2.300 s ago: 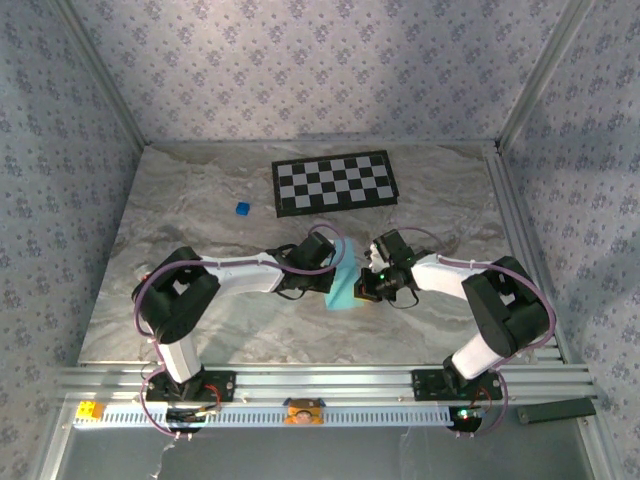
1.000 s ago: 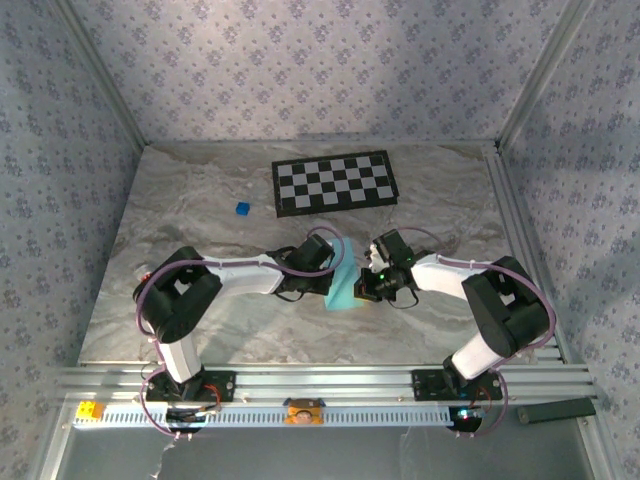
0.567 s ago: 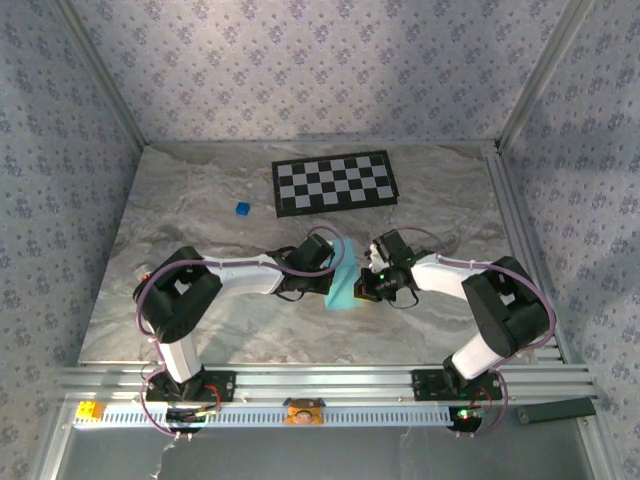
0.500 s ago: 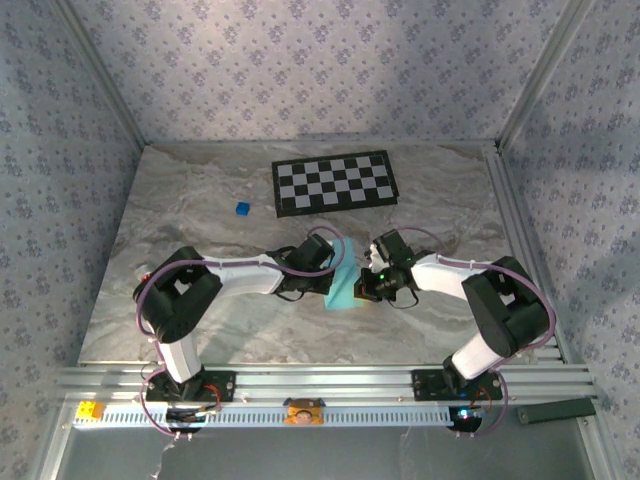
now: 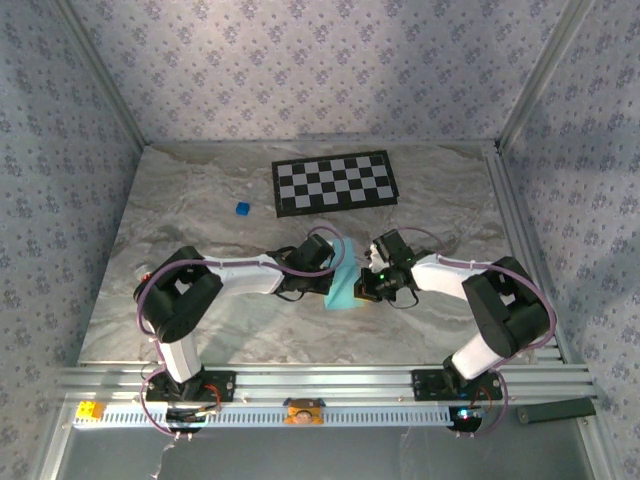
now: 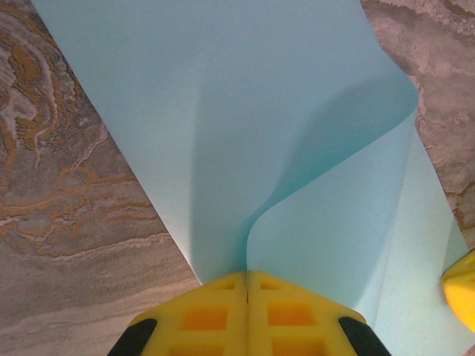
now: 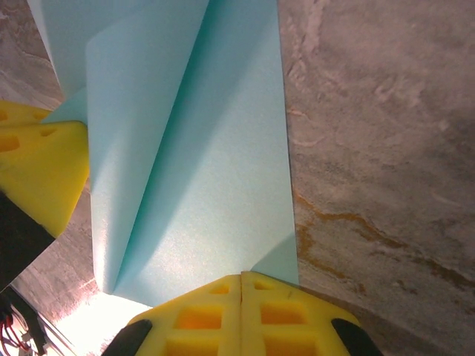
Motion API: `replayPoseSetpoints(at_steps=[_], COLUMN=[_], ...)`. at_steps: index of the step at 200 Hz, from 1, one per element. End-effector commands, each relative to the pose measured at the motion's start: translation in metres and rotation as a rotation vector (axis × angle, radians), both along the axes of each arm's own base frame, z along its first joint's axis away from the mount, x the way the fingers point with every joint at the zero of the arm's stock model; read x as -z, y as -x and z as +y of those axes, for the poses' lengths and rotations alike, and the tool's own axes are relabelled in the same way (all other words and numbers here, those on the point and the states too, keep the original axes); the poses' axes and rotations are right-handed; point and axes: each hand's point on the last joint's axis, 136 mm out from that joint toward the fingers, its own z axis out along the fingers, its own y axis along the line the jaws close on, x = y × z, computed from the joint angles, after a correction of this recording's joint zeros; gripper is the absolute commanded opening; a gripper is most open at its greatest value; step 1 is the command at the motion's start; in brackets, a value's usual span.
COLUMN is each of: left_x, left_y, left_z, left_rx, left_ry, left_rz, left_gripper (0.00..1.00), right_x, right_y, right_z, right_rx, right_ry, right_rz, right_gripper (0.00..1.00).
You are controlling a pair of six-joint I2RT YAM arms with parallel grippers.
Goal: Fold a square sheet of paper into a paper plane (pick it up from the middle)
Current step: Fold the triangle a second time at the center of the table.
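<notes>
The square sheet of paper [image 5: 342, 285] is already partly folded. It sits on the near side of the checkerboard [image 5: 335, 183], well apart from it and about level with its right half. From above it reads as a narrow light-blue strip, with its long axis running from the checkerboard end back toward the arm bases. Part of it seems raised off the table [image 5: 200, 200] rather than lying flat, though how far it is lifted cannot be told.

The coming move turns on the sheet lying directly between the two hands. The left hand [image 5: 328, 268] meets it from the side facing the small blue cube [image 5: 241, 208], and the right hand [image 5: 366, 285] meets it from the opposite side. Neither arm is nearer, since both touch the sheet.

In the left wrist view the left hand [image 6: 247, 297] has its yellow pads pressed tight together. The paper [image 6: 245, 111] fans out from that pinch, with one layer curling over in a soft bend that is not yet creased. In the right wrist view the right hand [image 7: 241, 304] is likewise clamped with no gap, and the paper [image 7: 200, 148] lies flat under its tips, with the free edge of the curled layer running diagonally. The left hand's yellow finger sits just beside the sheet's far edge.

With the left hand gripping and the right pressing on top, the next fold likely means one hand carrying its edge across the long axis while the other anchors. The curled layer could buckle off-line.
</notes>
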Motion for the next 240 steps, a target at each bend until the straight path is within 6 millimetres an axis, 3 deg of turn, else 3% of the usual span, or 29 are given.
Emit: replayPoseSetpoints(at_steps=[1, 28, 83, 203, 240], left_x=[0.012, 0.012, 0.013, 0.014, 0.016], left_y=[0.002, 0.002, 0.002, 0.002, 0.003], left_z=[0.006, 0.007, 0.007, 0.007, 0.007], left_rx=[0.005, 0.003, 0.004, 0.006, 0.008], left_ry=[-0.030, -0.026, -0.029, -0.033, -0.035], left_rz=[0.016, 0.015, 0.017, 0.019, 0.023], left_gripper=[0.03, 0.03, 0.03, 0.03, 0.03], right_x=[-0.011, -0.034, -0.045, -0.037, -0.021], right_y=[-0.006, -0.019, -0.030, -0.038, -0.036], right_z=[0.000, 0.014, 0.042, 0.060, 0.056], right_rx=[0.044, 0.100, 0.124, 0.106, 0.119], right_ry=[-0.022, -0.148, -0.296, -0.334, -0.307], right_rz=[-0.027, -0.103, -0.105, -0.074, -0.042], right_gripper=[0.07, 0.01, 0.00, 0.00, 0.00])
